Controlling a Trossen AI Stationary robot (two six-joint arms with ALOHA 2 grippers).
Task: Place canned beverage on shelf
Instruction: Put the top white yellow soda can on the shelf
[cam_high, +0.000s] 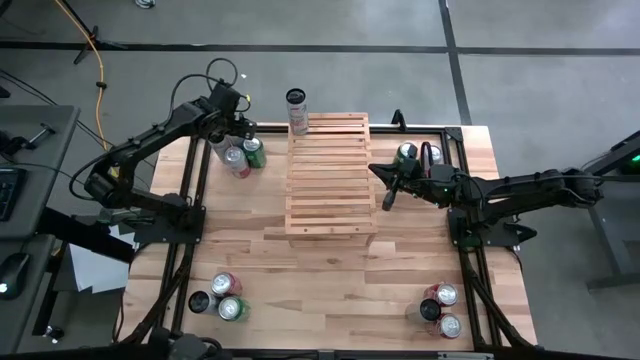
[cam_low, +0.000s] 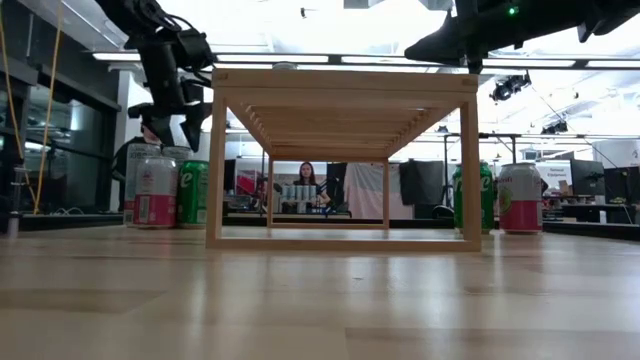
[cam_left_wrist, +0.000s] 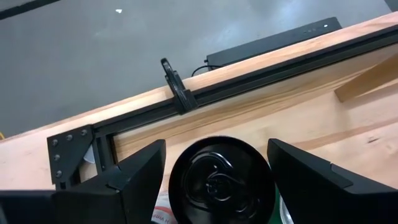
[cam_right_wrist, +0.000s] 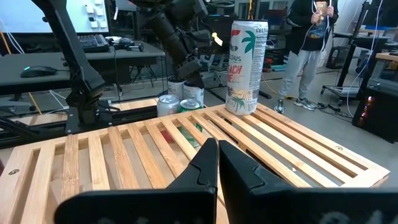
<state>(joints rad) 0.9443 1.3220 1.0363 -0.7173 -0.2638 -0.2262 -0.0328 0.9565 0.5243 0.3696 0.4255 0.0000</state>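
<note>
The pale wooden shelf (cam_high: 328, 178) stands mid-table. A tall white can (cam_high: 297, 108) stands upright on the shelf's far left corner and shows again in the right wrist view (cam_right_wrist: 244, 67). My left gripper (cam_left_wrist: 216, 144) hangs open over a cluster of cans (cam_high: 243, 157) at the table's far left, slanting down. Its fingers stand on either side of a black-topped can (cam_left_wrist: 221, 180) without touching it. My right gripper (cam_high: 388, 188) is shut and level beside the shelf's right side, holding nothing.
More cans stand at the far right (cam_high: 420, 153), near left (cam_high: 220, 297) and near right (cam_high: 440, 305). A pink can (cam_low: 155, 190) and a green can (cam_low: 193, 193) stand beside the black-topped one. A black frame rail (cam_left_wrist: 249, 81) runs along the table's far edge. People stand beyond the table (cam_right_wrist: 311, 50).
</note>
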